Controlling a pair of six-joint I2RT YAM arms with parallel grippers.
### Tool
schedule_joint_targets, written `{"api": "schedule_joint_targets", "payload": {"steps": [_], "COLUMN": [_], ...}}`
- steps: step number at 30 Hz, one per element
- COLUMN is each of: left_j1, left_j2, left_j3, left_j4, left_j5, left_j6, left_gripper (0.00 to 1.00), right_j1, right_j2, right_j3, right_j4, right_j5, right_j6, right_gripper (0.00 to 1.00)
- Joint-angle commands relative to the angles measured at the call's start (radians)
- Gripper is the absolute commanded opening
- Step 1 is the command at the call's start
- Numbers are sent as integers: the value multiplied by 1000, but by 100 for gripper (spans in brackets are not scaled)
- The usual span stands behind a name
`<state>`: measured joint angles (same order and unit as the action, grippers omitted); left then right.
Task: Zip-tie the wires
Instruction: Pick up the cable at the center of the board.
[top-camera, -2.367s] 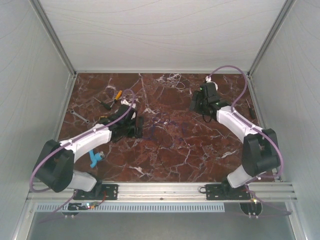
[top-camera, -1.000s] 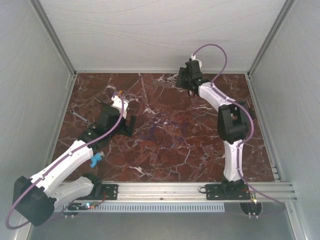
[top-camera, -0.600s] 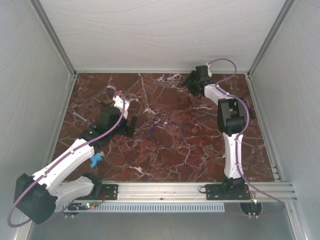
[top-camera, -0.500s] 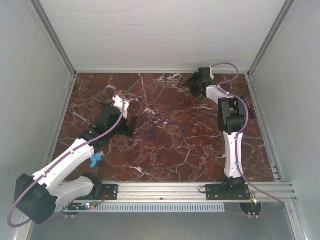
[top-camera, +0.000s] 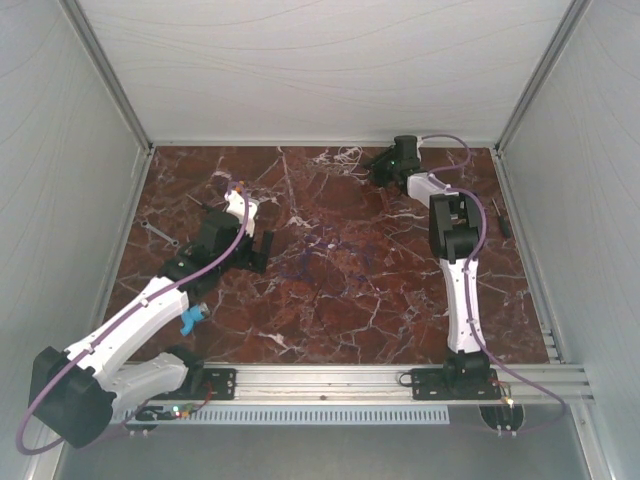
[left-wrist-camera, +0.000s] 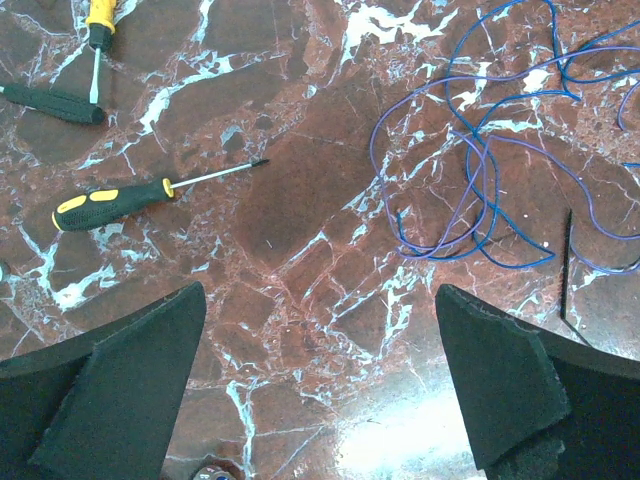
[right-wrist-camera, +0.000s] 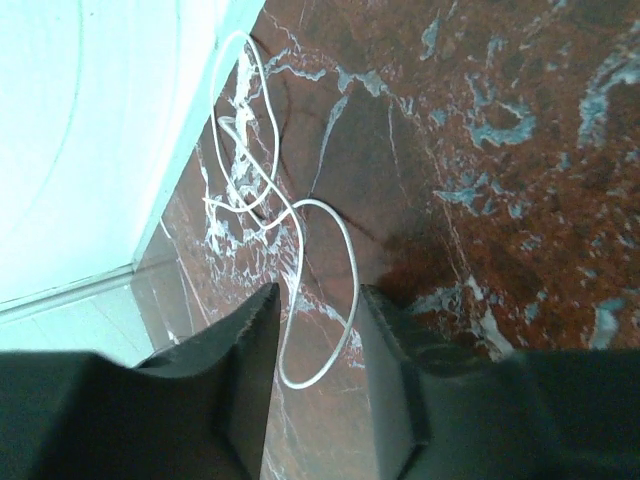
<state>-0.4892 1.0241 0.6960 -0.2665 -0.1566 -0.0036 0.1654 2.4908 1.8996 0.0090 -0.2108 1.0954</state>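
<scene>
The wires (top-camera: 347, 155) are a loose whitish tangle at the table's back edge, next to the white wall. My right gripper (top-camera: 380, 165) is low beside them. In the right wrist view its jaws stand a little apart, and one loop of the wires (right-wrist-camera: 318, 372) lies between the fingers of the right gripper (right-wrist-camera: 320, 300), unpinched. My left gripper (top-camera: 262, 250) hovers wide open over the left middle of the table, nothing between the fingers of the left gripper (left-wrist-camera: 320, 330). The zip tie (left-wrist-camera: 565, 265), a thin black strip, lies ahead to its right.
Thin blue and purple wires (left-wrist-camera: 480, 150) curl on the marble beside the zip tie. Screwdrivers (left-wrist-camera: 150, 192) lie ahead-left of the left gripper. A wrench (top-camera: 158, 232) and a blue piece (top-camera: 190, 318) sit at the left, a dark tool (top-camera: 500, 217) at the right edge.
The right arm swung to the back of the table and came down beside the white wires, and its jaws narrowed around a loop. The left arm rose earlier, then stayed still.
</scene>
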Motion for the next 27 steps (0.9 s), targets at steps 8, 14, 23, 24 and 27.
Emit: {"api": "schedule_joint_targets", "payload": {"steps": [8, 14, 23, 24, 27], "left_j1": [11, 12, 15, 15, 16], "left_j2": [10, -10, -39, -39, -34], "left_j3": [7, 24, 160, 180, 245], "left_j4": [54, 67, 129, 137, 162], "left_j5": [12, 28, 152, 163, 161], "left_j6": [-7, 3, -28, -25, -10], "left_gripper": [97, 97, 99, 99, 100], "right_j1": [-1, 0, 10, 14, 32], "right_j2": [38, -84, -294, -314, -380], "right_j3": [63, 62, 58, 59, 58], "right_j4": [-17, -37, -64, -72, -88], "right_j5": [8, -4, -116, -126, -150], "right_j6": [-53, -165, -382, -408, -496], "right_gripper": [0, 0, 0, 0, 0]}}
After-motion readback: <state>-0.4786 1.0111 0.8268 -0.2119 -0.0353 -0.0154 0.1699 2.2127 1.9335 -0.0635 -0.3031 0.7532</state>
